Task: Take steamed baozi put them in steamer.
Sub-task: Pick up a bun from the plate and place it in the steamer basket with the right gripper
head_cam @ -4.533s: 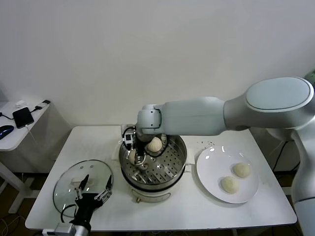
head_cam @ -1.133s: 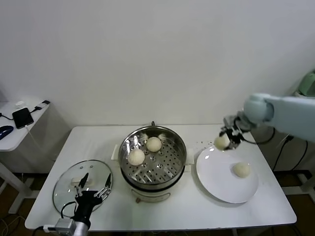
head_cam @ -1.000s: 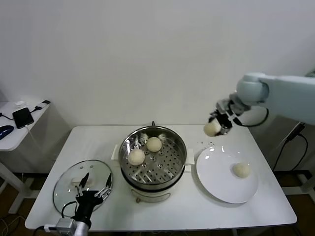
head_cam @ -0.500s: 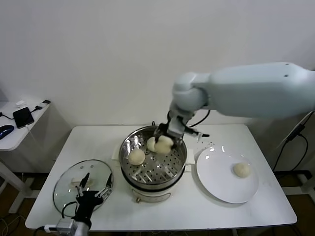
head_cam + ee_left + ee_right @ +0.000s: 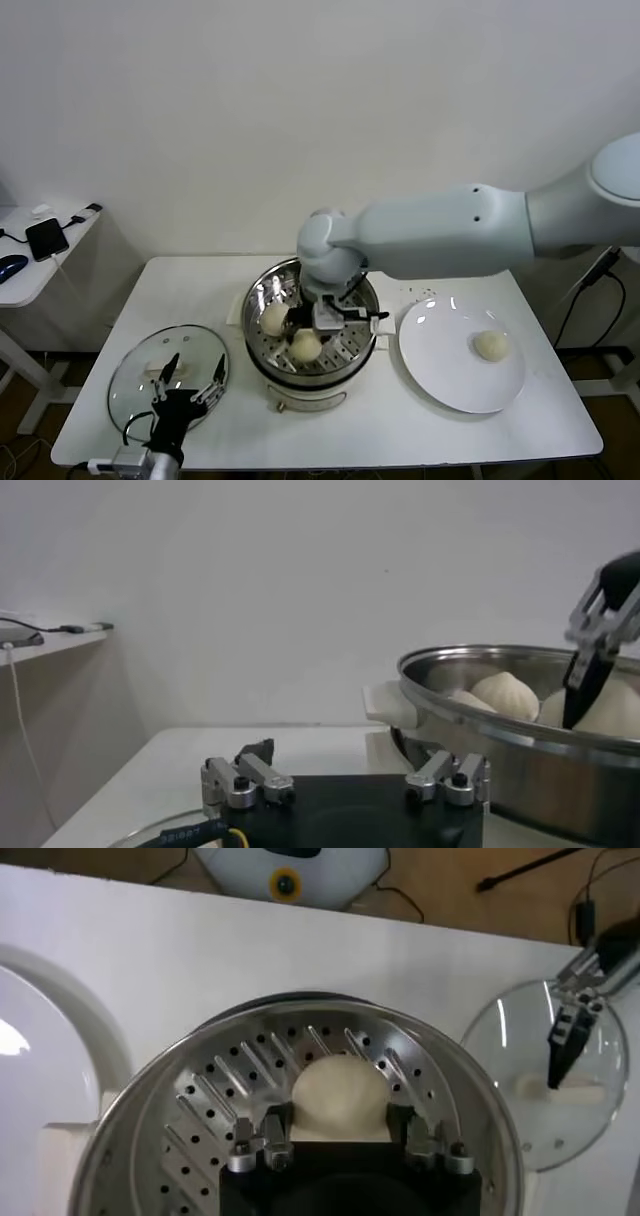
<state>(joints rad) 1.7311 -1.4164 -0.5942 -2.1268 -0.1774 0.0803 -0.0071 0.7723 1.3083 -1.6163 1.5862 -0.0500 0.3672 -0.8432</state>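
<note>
Your right gripper (image 5: 308, 322) is down inside the steamer (image 5: 262, 352), reaching in from the right side of the bench (image 5: 520, 420). Its fingers (image 5: 277, 1125) are clenched on a steamed baozi (image 5: 306, 344), pinching the bun from both sides; in the right wrist view that same bun (image 5: 338, 1096) sits between the two fingers, directly over the perforated tray (image 5: 200, 1108) (whether it already rests on the tray or hangs just above it, you cannot tell from here). This bun is at the near side of the pot.

A second baozi (image 5: 274, 317) lies on the tray just to the left and a little farther back, close to the held one. In the left wrist view you can see domed buns (image 5: 508, 693) showing above the steamer's shiny rim (image 5: 470, 725), with a dark finger of the right gripper (image 5: 588, 670) dipping in beside them.

One more baozi (image 5: 491, 345) is on the white plate (image 5: 440, 375), to the right of the steamer and well apart from it.

Your left gripper (image 5: 188, 385) is parked at the near left of the bench, over the glass lid (image 5: 135, 375), its fingers (image 5: 247, 780) spread wide and holding nothing.
</note>
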